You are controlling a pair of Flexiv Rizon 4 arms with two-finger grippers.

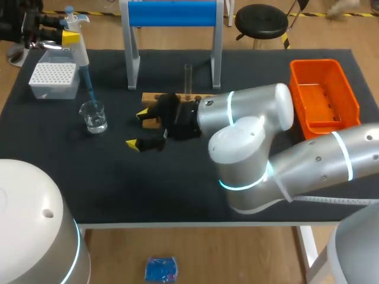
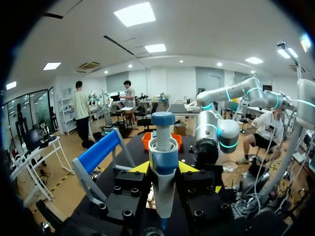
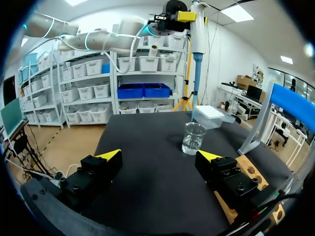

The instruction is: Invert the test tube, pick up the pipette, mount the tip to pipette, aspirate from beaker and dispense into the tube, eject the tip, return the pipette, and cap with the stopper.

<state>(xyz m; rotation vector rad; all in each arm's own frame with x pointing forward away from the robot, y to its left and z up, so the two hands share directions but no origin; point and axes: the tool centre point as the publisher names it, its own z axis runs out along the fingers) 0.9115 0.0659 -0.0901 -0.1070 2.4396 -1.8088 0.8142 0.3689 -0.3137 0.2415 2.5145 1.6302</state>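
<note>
Head view, table: black mat-covered table (image 1: 177, 189); the left arm enters at the left, the right arm at the right.
Pipette: white-and-blue pipette with a blue-topped head (image 1: 76, 41), held nearly upright above the rear left of the table. Its thin blue lower end points down into the mouth of the beaker. Whether it reaches the liquid cannot be told.
Left gripper: left gripper (image 2: 163, 169) is closed on the pipette body. In the left wrist view both yellow-tipped fingers (image 2: 140, 167) press on it from opposite sides.
Beaker: small clear glass beaker (image 1: 93, 116) stands upright on the mat with some clear liquid in it, just in front of the tip box.
Tip box: white perforated pipette-tip box (image 1: 53, 80), at the rear left corner.
Test tube: clear glass test tube (image 1: 188, 76) stands upright in the flat wooden rack with round holes (image 1: 204, 96), at the rear middle, between the legs of the blue-topped metal frame (image 1: 172, 15).
Right gripper: right gripper (image 1: 138, 128) is low over the mat between the beaker and the wooden rack. Its jaws are wide apart and hold nothing. One finger lies at the rack's near end.
Right wrist view: the beaker stands ahead of the spread fingers, and the rack lies beside one finger.
Bin: orange plastic bin (image 1: 323, 94), at the right edge, well apart from the rack.
</note>
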